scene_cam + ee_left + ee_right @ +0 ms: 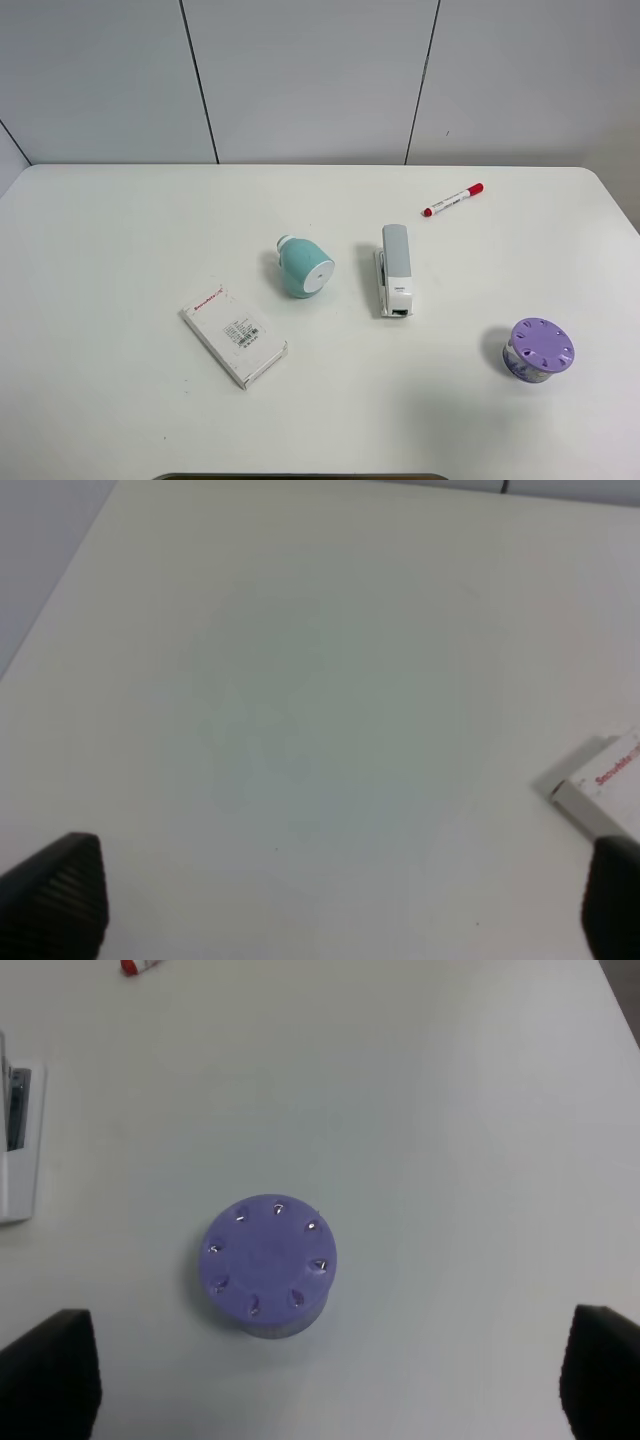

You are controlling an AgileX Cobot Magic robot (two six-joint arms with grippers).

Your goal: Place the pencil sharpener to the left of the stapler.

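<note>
The teal pencil sharpener [303, 267] lies on its side in the middle of the white table, white round face toward the front right. Just right of it, a small gap away, lies the light-grey and white stapler [394, 270], lengthwise front to back; its end also shows as the stapler [18, 1140] in the right wrist view. Neither arm appears in the exterior high view. My left gripper [345, 905] stands open over bare table. My right gripper [330, 1380] stands open above the purple container, holding nothing.
A white labelled box [234, 335] lies front left of the sharpener; its corner shows as the box [600, 790]. A purple round holed container [539, 349], also seen as the container [268, 1265], sits front right. A red-capped marker [452, 200] lies behind the stapler.
</note>
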